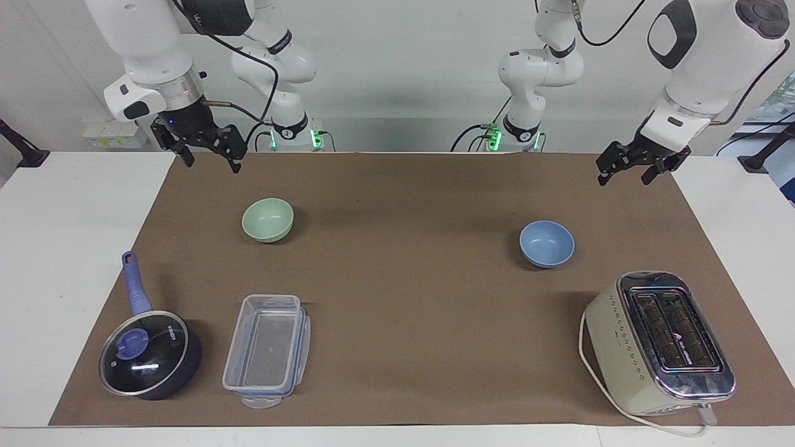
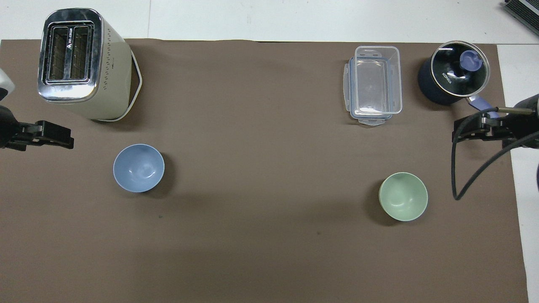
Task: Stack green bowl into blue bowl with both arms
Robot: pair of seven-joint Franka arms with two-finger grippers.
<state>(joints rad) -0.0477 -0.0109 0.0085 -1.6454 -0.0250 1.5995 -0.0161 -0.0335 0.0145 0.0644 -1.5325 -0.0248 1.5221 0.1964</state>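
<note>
The right hand (image 1: 210,156) hangs raised over the brown mat at the right arm's end of the surface (image 1: 62,248), jaws spread and holding nothing. The green bowl (image 1: 268,220) sits upright on the mat close to it, a little nearer to the robots, which makes this arm the natural one to fetch it. The left hand (image 1: 627,174) hovers over the mat's edge at the left arm's end, and its fingers also look parted and empty, though they are seen slantwise. The blue bowl (image 1: 546,243) stands upright near that hand, mouth up and ready to receive.

The two bowls lie well apart, each in its own arm's reach, so the stacking has not begun. A hand-over or a carry across the middle seems likely.

Farther from the robots stand a lidded dark pot (image 1: 149,357) and a clear plastic container (image 1: 268,351) at the right arm's end, and a toaster (image 1: 658,341) at the left arm's end.
</note>
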